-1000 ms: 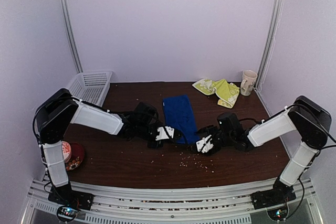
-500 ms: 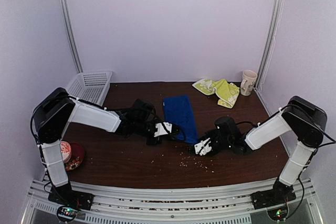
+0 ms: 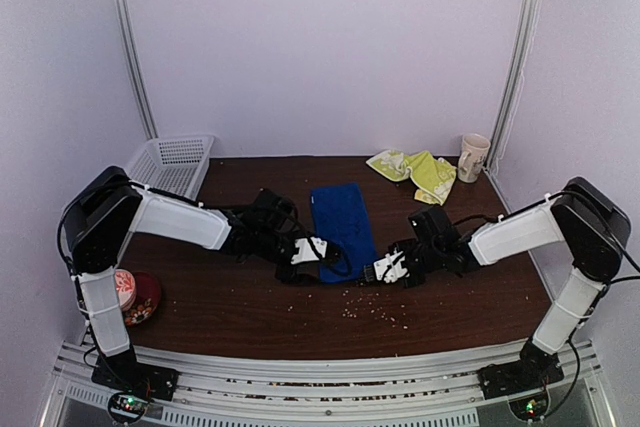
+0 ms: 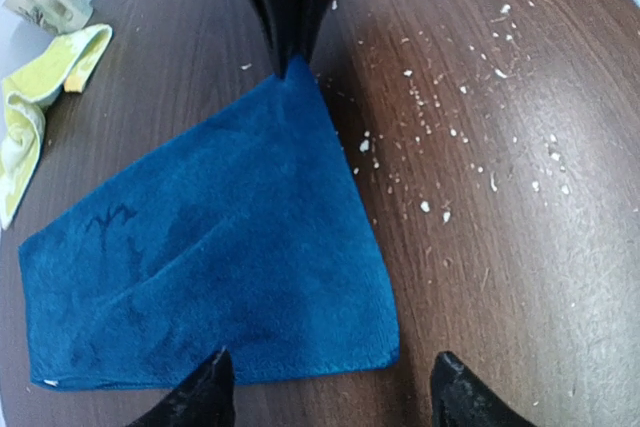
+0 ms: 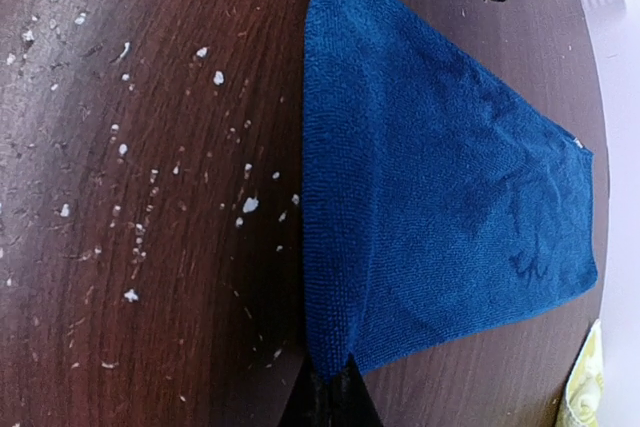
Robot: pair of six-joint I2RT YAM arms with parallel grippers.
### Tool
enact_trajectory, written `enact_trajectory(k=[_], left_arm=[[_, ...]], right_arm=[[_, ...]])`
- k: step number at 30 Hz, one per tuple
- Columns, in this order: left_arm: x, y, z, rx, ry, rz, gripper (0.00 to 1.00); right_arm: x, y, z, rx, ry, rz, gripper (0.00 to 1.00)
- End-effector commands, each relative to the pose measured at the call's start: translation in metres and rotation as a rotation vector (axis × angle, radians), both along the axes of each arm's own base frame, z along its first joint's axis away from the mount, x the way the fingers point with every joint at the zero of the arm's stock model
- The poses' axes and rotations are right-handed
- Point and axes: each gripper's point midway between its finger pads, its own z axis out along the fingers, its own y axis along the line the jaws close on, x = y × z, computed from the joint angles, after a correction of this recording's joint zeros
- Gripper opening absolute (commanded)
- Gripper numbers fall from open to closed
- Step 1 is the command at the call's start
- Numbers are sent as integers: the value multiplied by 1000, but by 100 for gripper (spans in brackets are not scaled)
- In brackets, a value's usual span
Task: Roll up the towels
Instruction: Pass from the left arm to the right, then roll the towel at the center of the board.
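The blue towel (image 3: 342, 212) lies flat mid-table, long side running away from me. My right gripper (image 3: 374, 271) is shut on its near right corner; in the right wrist view the closed tips (image 5: 335, 392) pinch the blue towel (image 5: 440, 167). My left gripper (image 3: 328, 259) stands open at the near left corner. Its fingers (image 4: 205, 397) straddle that corner of the blue towel (image 4: 220, 247) without gripping it. The yellow-green towel (image 3: 418, 172) lies crumpled at the back right, also visible as a yellow-green towel (image 4: 35, 97) in the left wrist view.
A white basket (image 3: 170, 162) stands at the back left and a mug (image 3: 473, 157) at the back right beside the yellow-green towel. A red bowl (image 3: 138, 295) sits by the left arm's base. Pale crumbs (image 3: 370, 309) dot the wood near the towel's front.
My left gripper has opened and let go of the towel's near left corner. My right gripper has closed on the near right corner.
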Motion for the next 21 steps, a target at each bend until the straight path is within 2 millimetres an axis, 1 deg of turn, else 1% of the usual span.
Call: enact_trajectory(k=[1,5,9,12,16,21], left_arm=[[5,-3,11,-9,-26,-3,75],[8,-7,11,-17,-53,44,77],[2,-11,8,-28,-81,68,77],[-3,-13,5,-31,-110,81,77],[-10,-15,1,-39,-128,102,77],[-9,-18,-1,-54,-158,154,75]], right_arm=[[-12,-3,12,40,156,11,0],[-13,-5,15,35,250,1,0],[-10,-4,14,20,343,-38,0],[-12,-2,12,11,410,-52,0],[-6,0,14,27,464,-97,0],[3,0,14,40,529,-153,0]])
